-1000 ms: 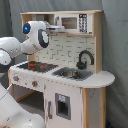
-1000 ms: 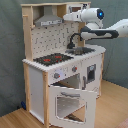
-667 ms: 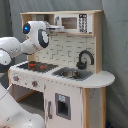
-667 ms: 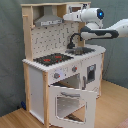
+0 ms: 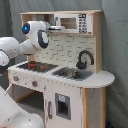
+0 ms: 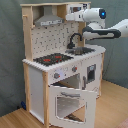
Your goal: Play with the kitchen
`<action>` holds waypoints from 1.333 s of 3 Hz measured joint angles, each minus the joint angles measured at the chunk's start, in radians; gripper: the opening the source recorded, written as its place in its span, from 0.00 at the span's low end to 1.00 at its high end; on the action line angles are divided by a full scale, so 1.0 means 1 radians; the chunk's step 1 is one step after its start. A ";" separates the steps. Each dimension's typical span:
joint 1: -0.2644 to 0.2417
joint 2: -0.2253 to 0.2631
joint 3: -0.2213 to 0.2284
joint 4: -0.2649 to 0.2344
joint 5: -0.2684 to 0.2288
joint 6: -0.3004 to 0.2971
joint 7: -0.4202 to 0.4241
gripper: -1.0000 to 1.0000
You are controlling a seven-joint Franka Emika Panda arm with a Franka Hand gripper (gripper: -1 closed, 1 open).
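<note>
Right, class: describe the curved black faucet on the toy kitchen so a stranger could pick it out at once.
Start at the child-size toy kitchen of white panels and pale wood. On its worktop, beside the black hob with red rings, sits a grey sink basin. The curved black faucet rises behind that basin, the only tall hooked black thing on the counter.

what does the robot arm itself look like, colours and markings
The arm is glossy white with rounded, bulbous links and dark grey or black bands at the joints. A small blue light glows on one joint in both exterior views. No cables show, and the tool cannot be made out.
</note>
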 joint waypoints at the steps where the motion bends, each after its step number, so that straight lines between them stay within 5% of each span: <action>1: 0.074 0.001 -0.052 -0.046 0.001 0.011 0.000 0.00; 4: 0.273 0.039 -0.183 -0.177 0.001 0.135 -0.049 0.00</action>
